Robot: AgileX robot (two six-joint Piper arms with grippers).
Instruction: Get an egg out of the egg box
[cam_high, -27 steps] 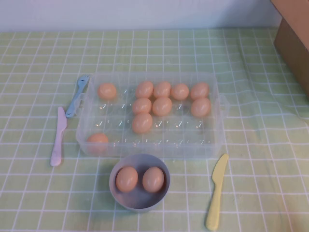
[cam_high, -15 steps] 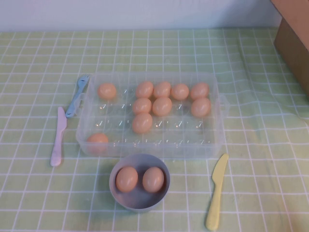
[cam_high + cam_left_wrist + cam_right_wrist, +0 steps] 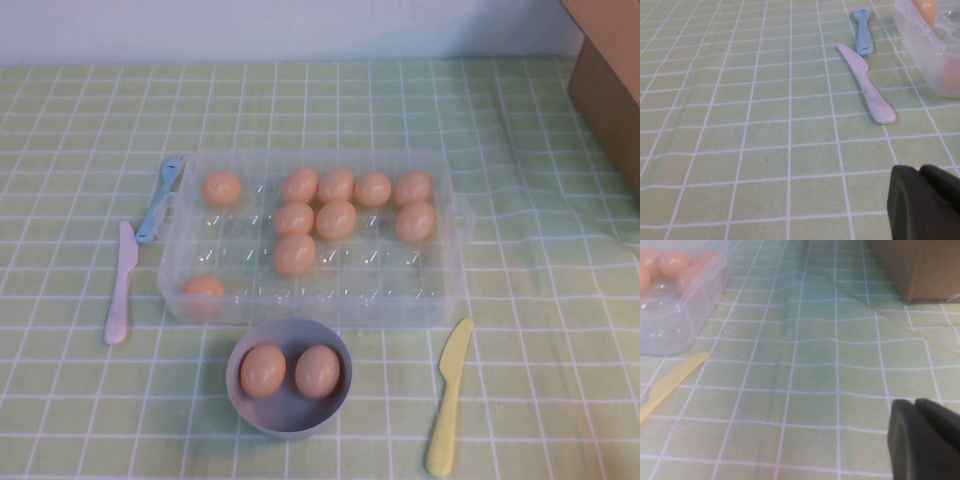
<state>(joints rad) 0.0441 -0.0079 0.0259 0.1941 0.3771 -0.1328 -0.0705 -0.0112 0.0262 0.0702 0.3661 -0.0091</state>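
Note:
The clear plastic egg box point(image 3: 300, 306) lies mid-table and holds several pale orange-tan eggs, one egg point(image 3: 295, 254) near its middle. Neither arm shows in the high view. In the left wrist view my left gripper point(image 3: 919, 171) is shut and empty, low over the cloth, well short of the egg box point(image 3: 927, 47) corner. My right gripper point(image 3: 915, 404) also has its dark fingers together with nothing held, hovering over bare cloth away from the egg box point(image 3: 685, 315) and its eggs point(image 3: 672, 262).
A grey bowl point(image 3: 290, 428) with two eggs stands in front of the box. A pink knife point(image 3: 120, 285) and blue fork point(image 3: 160, 195) lie left of it, a yellow knife point(image 3: 448, 395) right of the bowl. A cardboard box point(image 3: 610, 80) stands far right.

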